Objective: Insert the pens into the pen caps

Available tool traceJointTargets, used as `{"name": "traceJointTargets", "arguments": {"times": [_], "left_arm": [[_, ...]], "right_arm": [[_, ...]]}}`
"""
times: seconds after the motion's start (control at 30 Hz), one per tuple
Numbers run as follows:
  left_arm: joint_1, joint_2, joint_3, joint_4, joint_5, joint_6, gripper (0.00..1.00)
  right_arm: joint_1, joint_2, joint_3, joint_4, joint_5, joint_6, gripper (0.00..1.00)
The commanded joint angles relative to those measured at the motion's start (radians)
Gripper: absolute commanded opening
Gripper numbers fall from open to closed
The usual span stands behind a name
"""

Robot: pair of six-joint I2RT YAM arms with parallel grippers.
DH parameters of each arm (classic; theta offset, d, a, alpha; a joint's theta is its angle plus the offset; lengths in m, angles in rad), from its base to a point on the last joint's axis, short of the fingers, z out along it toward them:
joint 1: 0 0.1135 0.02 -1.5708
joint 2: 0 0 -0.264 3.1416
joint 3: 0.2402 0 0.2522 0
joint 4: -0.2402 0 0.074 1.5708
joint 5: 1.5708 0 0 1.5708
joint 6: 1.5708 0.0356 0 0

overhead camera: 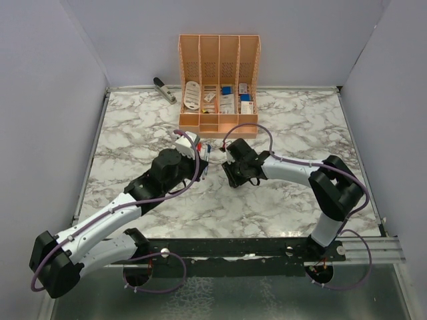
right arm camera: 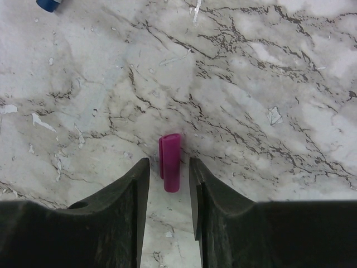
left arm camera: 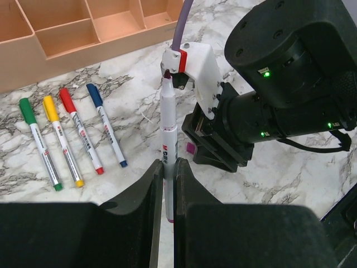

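Note:
My left gripper (left arm camera: 168, 162) is shut on a white pen (left arm camera: 167, 120) with a bare dark purple tip, pointing away from me toward the right gripper. A purple cap (right arm camera: 170, 169) lies flat on the marble between the fingers of my open right gripper (right arm camera: 169, 162); they stand either side of it, apart from it. The cap also shows in the left wrist view (left arm camera: 191, 148). Green (left arm camera: 39, 142), yellow (left arm camera: 62, 139), red (left arm camera: 81, 129) and blue (left arm camera: 106, 124) pens lie side by side with their caps on. In the top view the left gripper (overhead camera: 200, 163) and the right gripper (overhead camera: 229, 175) are close together mid-table.
A peach organiser (overhead camera: 218, 121) with white and blue items stands just behind the grippers; its front compartments show in the left wrist view (left arm camera: 83, 44). A grey stapler (overhead camera: 164, 89) lies at the back left. Grey walls enclose the marble table (overhead camera: 300, 127).

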Motion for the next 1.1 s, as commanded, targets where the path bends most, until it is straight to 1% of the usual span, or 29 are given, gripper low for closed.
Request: {"name": "traceJointTargets", "arguments": {"times": [0.0, 0.3, 0.6, 0.67, 0.7, 0.8, 0.9, 1.07], "left_arm": [[0.009, -0.028, 0.001, -0.027, -0.032, 0.003, 0.0], [0.012, -0.039, 0.002, -0.046, -0.025, 0.004, 0.0], [0.013, -0.056, 0.001, -0.049, -0.042, 0.013, 0.0], [0.013, -0.054, 0.001, -0.049, -0.047, 0.015, 0.0], [0.014, -0.053, 0.001, -0.049, -0.049, 0.017, 0.0], [0.015, -0.046, 0.006, -0.048, -0.049, 0.025, 0.0], [0.017, -0.032, 0.012, -0.048, -0.048, 0.036, 0.0], [0.02, -0.026, 0.019, -0.034, -0.037, 0.046, 0.0]], "right_arm": [[0.024, 0.026, -0.007, -0.134, 0.086, 0.03, 0.34], [0.047, 0.056, -0.004, -0.121, 0.108, 0.049, 0.33], [0.076, 0.151, 0.037, -0.159, 0.131, 0.045, 0.26], [0.08, 0.172, 0.043, -0.172, 0.141, 0.045, 0.23], [0.083, 0.18, 0.047, -0.179, 0.143, 0.044, 0.19], [0.085, 0.201, 0.054, -0.209, 0.15, 0.056, 0.03], [0.085, 0.209, 0.054, -0.227, 0.172, 0.077, 0.01], [0.085, 0.167, 0.078, -0.231, 0.247, 0.113, 0.01]]}}
